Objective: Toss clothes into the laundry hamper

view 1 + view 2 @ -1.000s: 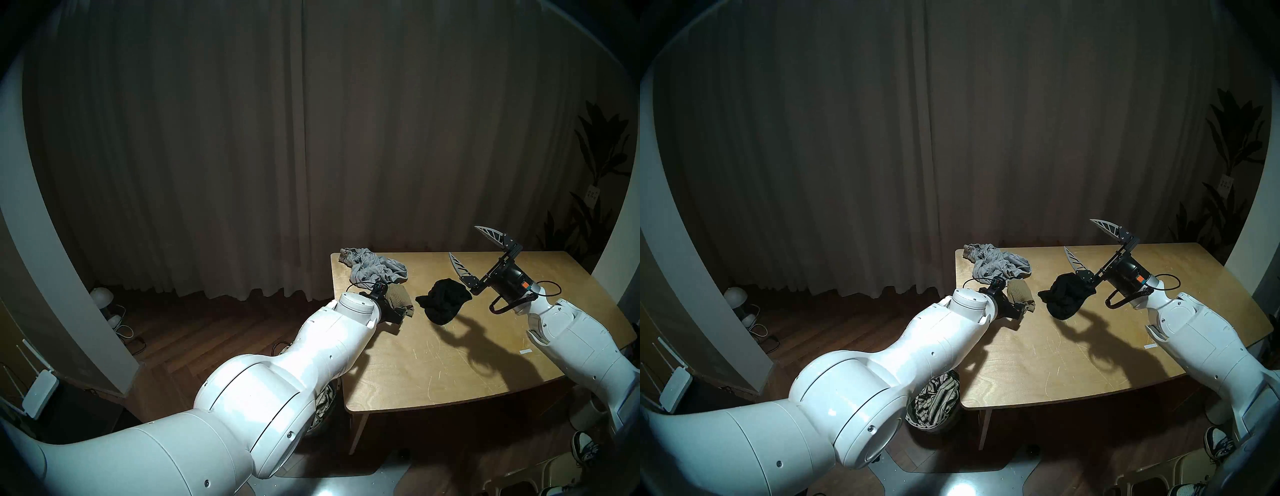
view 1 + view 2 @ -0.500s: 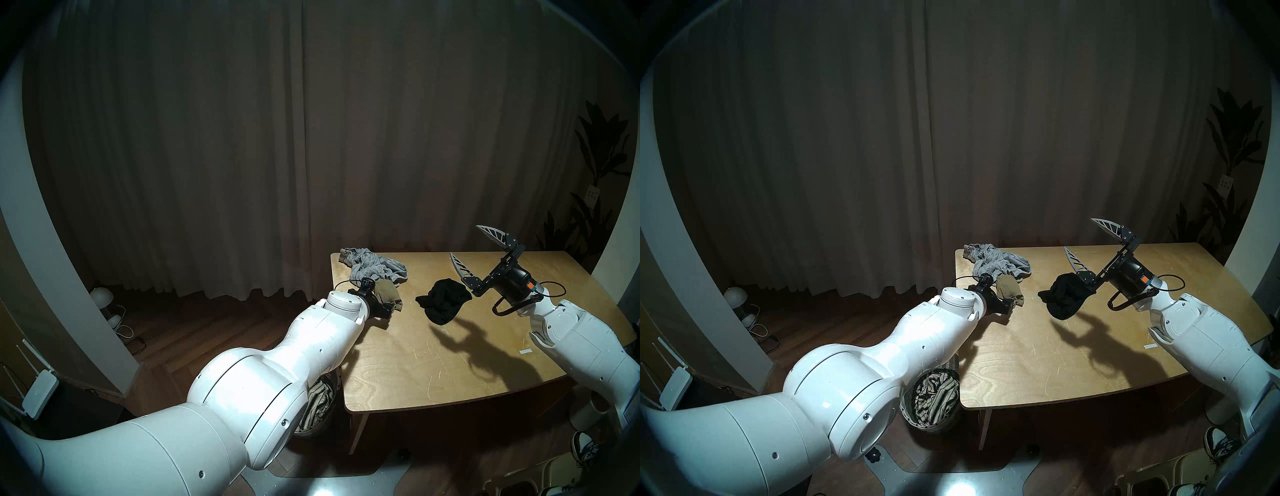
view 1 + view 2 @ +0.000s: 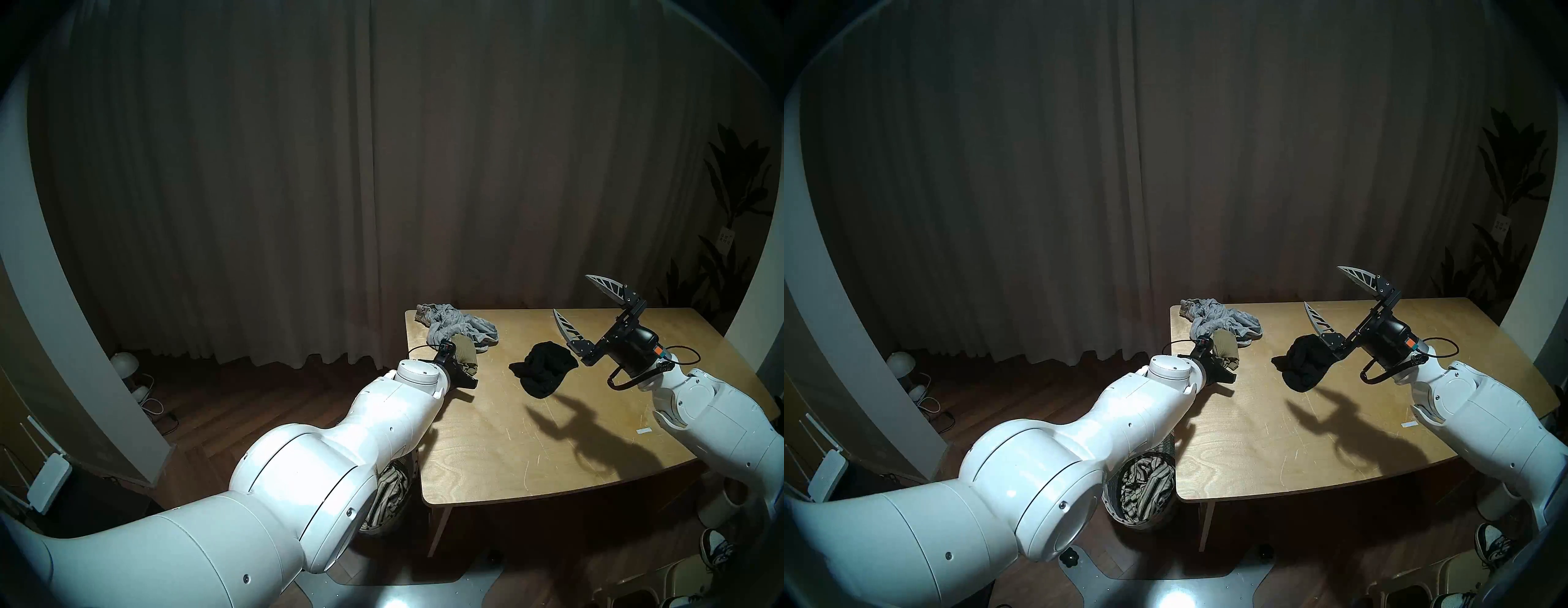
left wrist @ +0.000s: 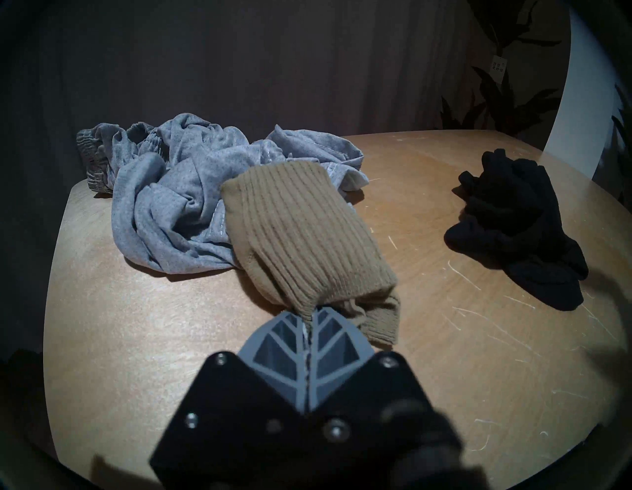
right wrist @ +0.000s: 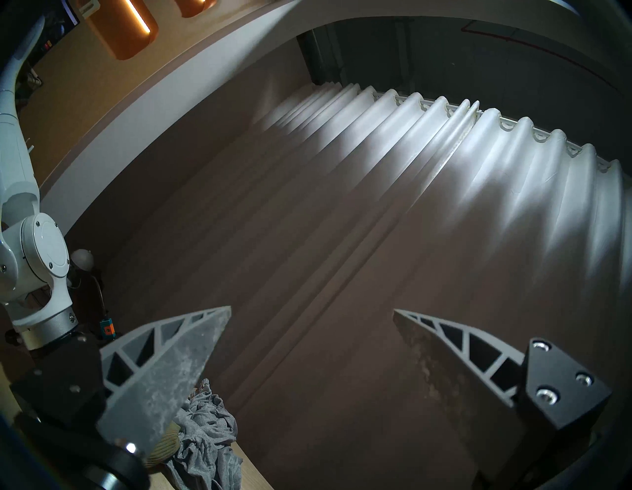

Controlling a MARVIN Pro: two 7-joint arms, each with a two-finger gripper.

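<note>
My left gripper (image 4: 309,323) is shut on the near end of the olive-tan knit (image 4: 301,232), which stretches forward over the table's left side toward the heather grey garment (image 4: 178,191). In the head view the knit (image 3: 466,351) partly covers the grey garment (image 3: 458,329). The black garment (image 3: 543,369) lies crumpled mid-table. My right gripper (image 3: 571,293) hangs open and empty above the table, to the right of the black garment. The laundry hamper (image 3: 1115,511) stands on the floor under my left arm by the table's near left corner, with the striped garment (image 3: 1149,479) inside.
The wooden table (image 3: 530,446) bears a small white strip (image 3: 644,431) near its right edge. A curtain hangs behind. A router (image 3: 46,479) and a floor lamp (image 3: 123,365) sit at the left, shoes (image 3: 717,547) at the lower right.
My left gripper has shut on the knit and drawn it back and left, up against the grey garment. My right arm has drifted slightly to the right, still open.
</note>
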